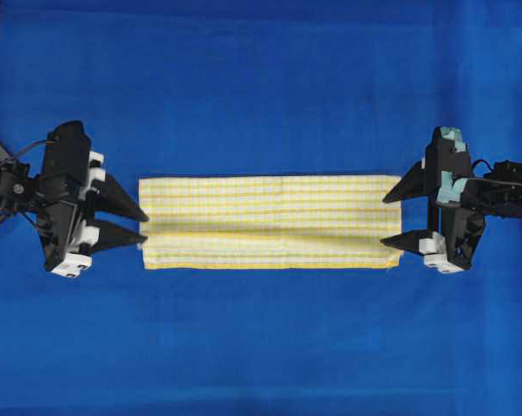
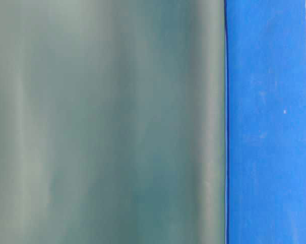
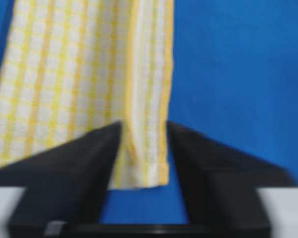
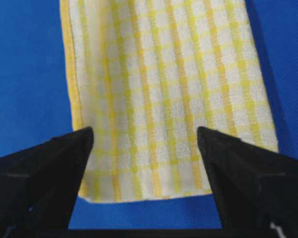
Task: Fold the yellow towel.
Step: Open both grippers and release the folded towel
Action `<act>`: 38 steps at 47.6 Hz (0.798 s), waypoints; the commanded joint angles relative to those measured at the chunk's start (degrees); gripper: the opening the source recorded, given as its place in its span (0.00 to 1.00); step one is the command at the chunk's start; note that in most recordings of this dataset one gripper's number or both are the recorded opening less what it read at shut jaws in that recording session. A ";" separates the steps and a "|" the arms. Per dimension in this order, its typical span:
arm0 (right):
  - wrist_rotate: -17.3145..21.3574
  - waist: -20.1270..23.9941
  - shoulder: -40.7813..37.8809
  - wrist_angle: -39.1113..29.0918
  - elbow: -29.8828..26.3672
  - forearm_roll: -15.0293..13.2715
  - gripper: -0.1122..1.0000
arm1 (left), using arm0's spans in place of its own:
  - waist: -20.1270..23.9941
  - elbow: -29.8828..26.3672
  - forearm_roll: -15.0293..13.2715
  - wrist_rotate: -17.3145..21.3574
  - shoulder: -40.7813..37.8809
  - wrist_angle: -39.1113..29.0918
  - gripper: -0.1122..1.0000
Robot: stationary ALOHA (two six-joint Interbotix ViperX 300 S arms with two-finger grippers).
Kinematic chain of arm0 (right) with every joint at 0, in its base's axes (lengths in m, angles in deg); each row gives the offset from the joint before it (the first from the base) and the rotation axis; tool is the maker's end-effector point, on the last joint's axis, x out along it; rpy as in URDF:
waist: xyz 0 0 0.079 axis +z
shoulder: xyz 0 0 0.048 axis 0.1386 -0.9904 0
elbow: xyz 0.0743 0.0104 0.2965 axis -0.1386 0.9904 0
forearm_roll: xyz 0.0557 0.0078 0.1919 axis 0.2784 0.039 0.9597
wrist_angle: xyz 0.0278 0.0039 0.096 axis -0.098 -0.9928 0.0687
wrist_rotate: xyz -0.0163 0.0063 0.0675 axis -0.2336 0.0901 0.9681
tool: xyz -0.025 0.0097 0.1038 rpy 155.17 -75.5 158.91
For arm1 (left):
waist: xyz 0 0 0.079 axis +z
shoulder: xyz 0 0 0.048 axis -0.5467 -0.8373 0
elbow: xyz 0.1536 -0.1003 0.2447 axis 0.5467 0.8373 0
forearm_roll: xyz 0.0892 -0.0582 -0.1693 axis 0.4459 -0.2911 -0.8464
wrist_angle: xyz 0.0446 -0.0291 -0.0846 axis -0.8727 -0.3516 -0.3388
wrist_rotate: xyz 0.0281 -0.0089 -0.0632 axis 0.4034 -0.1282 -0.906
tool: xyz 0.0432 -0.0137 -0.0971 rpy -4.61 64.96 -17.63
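Overhead view: we see the thin white cloth w/ yellow check stripes, the yellow towel [image 1: 270, 223], lying as a long folded strip on the blue background cloth [image 1: 261, 78]. Left gripper [image 1: 144, 224] & right gripper [image 1: 387, 220] sit at its ends, jaws spread, grasping nothing. We judge one fold done; next needs an end-to-end fold.

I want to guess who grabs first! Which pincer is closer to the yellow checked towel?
Neither clearly: left pincer straddles the left end of the thin yellow-checked cloth towel; right pincer straddles its right end. Both stand open.
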 commanded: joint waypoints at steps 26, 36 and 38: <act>-4.57 -5.54 7.29 0.18 -0.09 -1.67 0.80 | 6.06 0.26 0.26 0.97 8.70 -2.72 0.74; -4.66 -8.61 3.87 0.44 -0.35 -1.76 0.80 | 9.84 -0.44 0.35 2.46 3.87 -3.08 0.74; -4.66 -9.40 2.46 0.44 -0.35 -1.76 0.80 | 10.55 -0.62 0.35 2.81 2.29 -2.90 0.74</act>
